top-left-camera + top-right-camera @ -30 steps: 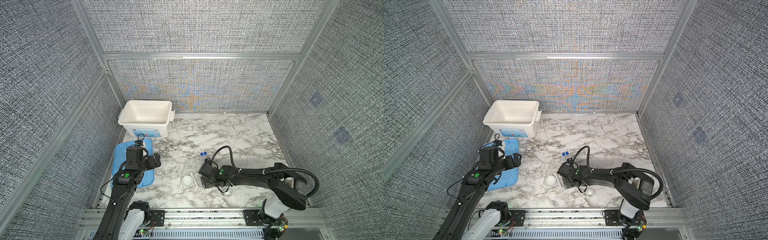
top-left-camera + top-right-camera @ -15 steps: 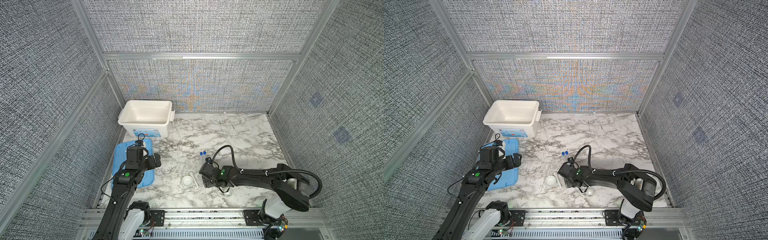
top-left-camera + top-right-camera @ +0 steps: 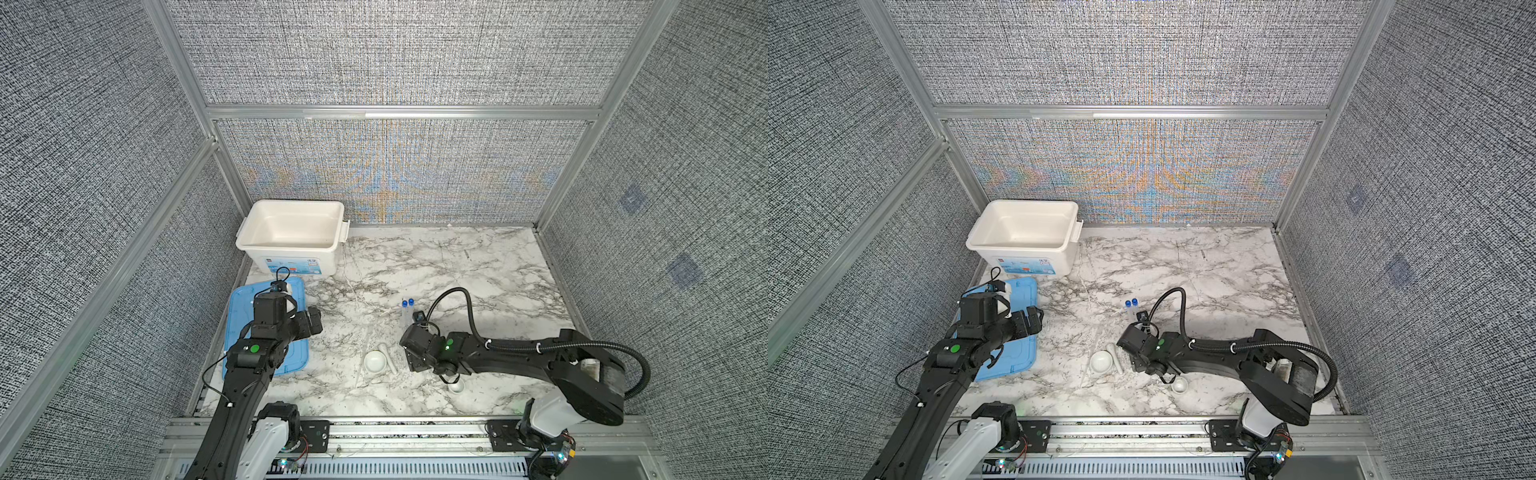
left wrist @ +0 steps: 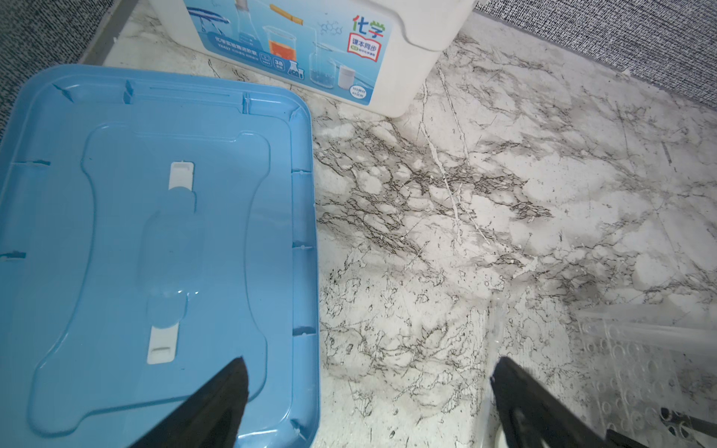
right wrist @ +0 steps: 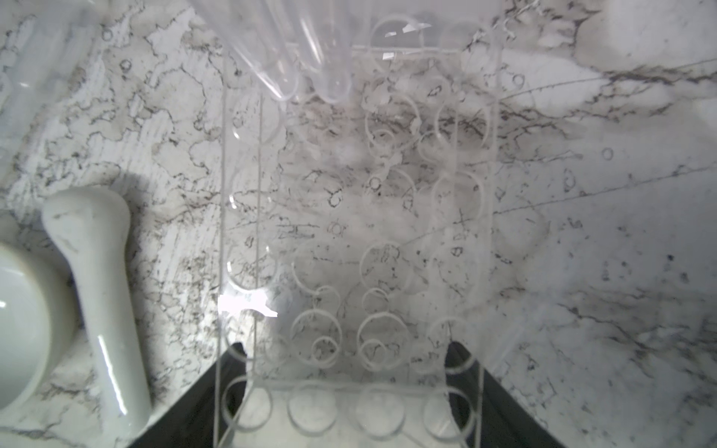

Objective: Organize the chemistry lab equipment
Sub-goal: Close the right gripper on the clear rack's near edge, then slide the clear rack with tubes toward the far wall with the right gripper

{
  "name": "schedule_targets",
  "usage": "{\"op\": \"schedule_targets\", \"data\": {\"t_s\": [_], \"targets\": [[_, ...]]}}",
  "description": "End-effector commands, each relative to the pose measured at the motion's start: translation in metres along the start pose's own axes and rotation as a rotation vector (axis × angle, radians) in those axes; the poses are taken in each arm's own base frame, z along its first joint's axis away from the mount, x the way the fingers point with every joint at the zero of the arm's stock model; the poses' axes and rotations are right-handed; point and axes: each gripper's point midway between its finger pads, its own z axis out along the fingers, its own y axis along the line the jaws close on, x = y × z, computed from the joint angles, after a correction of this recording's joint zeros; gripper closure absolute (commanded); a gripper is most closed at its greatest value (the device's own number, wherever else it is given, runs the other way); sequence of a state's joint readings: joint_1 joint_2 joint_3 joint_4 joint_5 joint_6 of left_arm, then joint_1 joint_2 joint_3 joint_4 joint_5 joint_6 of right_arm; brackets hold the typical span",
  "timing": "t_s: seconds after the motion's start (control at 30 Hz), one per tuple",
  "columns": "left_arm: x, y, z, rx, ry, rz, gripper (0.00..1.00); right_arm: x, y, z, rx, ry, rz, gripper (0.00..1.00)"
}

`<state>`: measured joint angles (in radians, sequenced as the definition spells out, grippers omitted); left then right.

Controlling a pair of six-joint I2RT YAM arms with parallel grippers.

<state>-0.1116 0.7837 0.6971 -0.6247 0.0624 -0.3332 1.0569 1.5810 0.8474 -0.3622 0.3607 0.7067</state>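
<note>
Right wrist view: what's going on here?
The right gripper has its jaws on either side of a clear tube rack; whether they grip it is unclear. A white bowl and pestle sit just beside the rack. The left gripper hangs open over the edge of the blue lid, holding nothing.

White mortar bowl (image 3: 375, 361) and pestle (image 5: 101, 294), blue-capped clear tubes (image 3: 407, 312), light-blue lid (image 4: 116, 232) — grey-veined white marble tabletop (image 3: 457, 266).

Polished, grey-veined marble-look counter (image 3: 457, 266). Glossy white glazed pestle (image 5: 97, 302), mortar bowl (image 5: 19, 329). Clear, smooth test-tube rack (image 5: 349, 232), tubes (image 5: 267, 58). Smooth light-blue plastic lid (image 4: 155, 232), slight sheen. Matt white plastic tub (image 4: 407, 70). Coarse woven cloth walls (image 3: 395, 50). Brushed metal frame (image 3: 399, 113).
</note>
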Motion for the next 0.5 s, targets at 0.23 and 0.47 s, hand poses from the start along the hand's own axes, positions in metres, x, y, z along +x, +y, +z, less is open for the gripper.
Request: {"op": "schedule_targets", "data": {"t_s": [0.23,0.47], "targets": [[0.000,0.001,-0.001,-0.009,-0.004,0.002,0.01,-0.052,-0.024,0.002,0.013,-0.112,0.050,0.26],[0.000,0.002,-0.002,-0.014,-0.007,0.002,0.01,-0.087,-0.074,0.007,0.045,-0.131,0.118,0.26]]}}
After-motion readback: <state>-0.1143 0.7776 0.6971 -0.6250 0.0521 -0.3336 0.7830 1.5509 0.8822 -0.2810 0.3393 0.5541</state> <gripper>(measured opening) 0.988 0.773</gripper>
